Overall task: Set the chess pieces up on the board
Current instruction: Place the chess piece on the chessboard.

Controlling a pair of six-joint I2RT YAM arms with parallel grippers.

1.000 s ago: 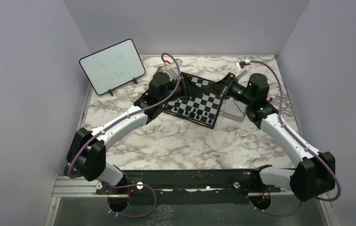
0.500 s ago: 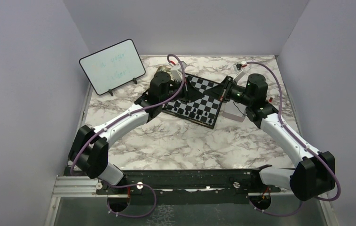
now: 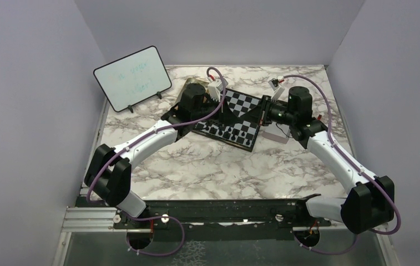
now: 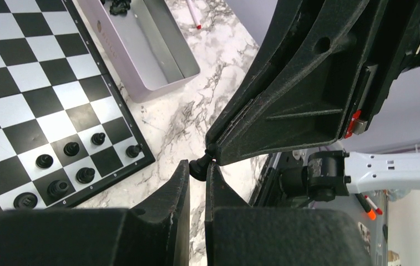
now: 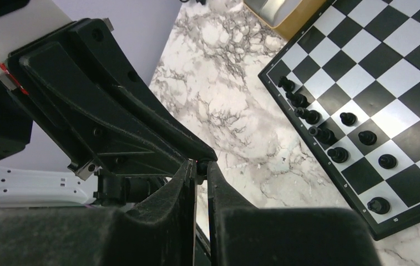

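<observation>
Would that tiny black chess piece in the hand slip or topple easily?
Probably light: the black piece is smaller than a board square. Rounded, so it may slip from the left hand. Upright on a small base, it could tip.

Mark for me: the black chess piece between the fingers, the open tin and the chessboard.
black chess piece [image 4: 198, 166], left wrist view, its body.
open tin [image 4: 147, 54], left wrist view, bare inner floor.
chessboard [image 4: 30, 77], left wrist view, an empty square.

Overhead camera behind the arm bases, facing down over the whole worktop, wrist cameras close behind the left gripper and right gripper, facing each other, all sharing the board's near edge.
</observation>
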